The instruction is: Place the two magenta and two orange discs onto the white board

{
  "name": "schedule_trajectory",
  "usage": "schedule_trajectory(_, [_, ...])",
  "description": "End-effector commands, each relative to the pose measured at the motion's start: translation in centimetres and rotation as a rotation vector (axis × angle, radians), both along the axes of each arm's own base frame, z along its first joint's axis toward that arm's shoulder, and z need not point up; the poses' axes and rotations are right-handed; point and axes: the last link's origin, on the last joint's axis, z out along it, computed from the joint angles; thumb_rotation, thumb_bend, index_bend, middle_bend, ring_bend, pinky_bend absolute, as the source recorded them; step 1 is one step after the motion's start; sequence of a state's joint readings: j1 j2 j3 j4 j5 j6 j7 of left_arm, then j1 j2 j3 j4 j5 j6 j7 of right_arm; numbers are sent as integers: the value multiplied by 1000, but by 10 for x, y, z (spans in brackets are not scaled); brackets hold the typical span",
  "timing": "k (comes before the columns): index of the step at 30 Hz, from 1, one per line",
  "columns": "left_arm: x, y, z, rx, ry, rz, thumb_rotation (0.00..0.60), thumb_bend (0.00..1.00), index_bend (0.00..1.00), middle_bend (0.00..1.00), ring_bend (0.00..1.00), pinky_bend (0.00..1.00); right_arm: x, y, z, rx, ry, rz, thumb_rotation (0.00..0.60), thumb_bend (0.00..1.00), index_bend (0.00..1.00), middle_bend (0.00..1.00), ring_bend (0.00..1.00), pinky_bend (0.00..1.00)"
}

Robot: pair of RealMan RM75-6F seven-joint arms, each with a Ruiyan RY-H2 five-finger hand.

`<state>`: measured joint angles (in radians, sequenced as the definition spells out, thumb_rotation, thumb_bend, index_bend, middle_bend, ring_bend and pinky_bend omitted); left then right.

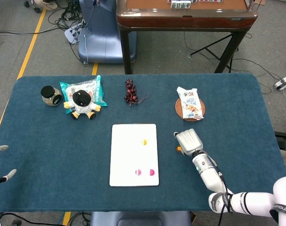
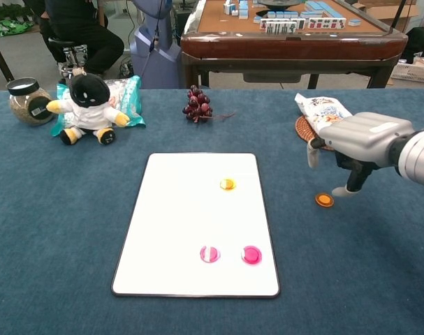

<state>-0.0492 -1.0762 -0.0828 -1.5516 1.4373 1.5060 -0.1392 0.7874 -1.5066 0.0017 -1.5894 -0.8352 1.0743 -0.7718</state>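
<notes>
1. White board [image 2: 191, 230] mid-bench carries two magenta discs [image 2: 251, 255] and one orange disc [image 2: 228, 184].
2. Last orange disc [image 2: 324, 200] lies on the cloth right of it: thin, light, probably slippery; pinch its rim.
3. Right robot hand [image 2: 355, 143] hovers above, empty, fingers apart.

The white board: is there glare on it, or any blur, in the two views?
Head view: the white board is bright and evenly lit, its discs small but sharp. Chest view: mild sheen only, the right hand is sharp, and it casts a soft shadow near the orange disc.
</notes>
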Motion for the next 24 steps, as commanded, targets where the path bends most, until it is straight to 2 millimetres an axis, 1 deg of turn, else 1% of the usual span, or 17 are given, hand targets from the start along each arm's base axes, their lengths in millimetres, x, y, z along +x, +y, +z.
schedule_trajectory(1, [0,0,0,0,-1,0,600,46,329,302,343,522,-7,3,-2,14,-1,-9,600,197,358,1000,1000,1000])
schedule_trajectory(9, [0,0,1,1,-4,-2,600,46,329,302,343,522,-15,6,-10,36,-4,-26,600,199,368,1000,1000,1000])
schedule_trajectory(17, [0,0,1,1,-4,-2,600,46,329,302,342,522,-19,5,-15,42,-6,-36,600,206,383,1000,1000,1000])
schedule_trajectory(24, [0,-1,1,1,-6,-2,600,46,329,302,343,522,-20,2,-19,42,-7,-42,600,241,397,1000,1000,1000])
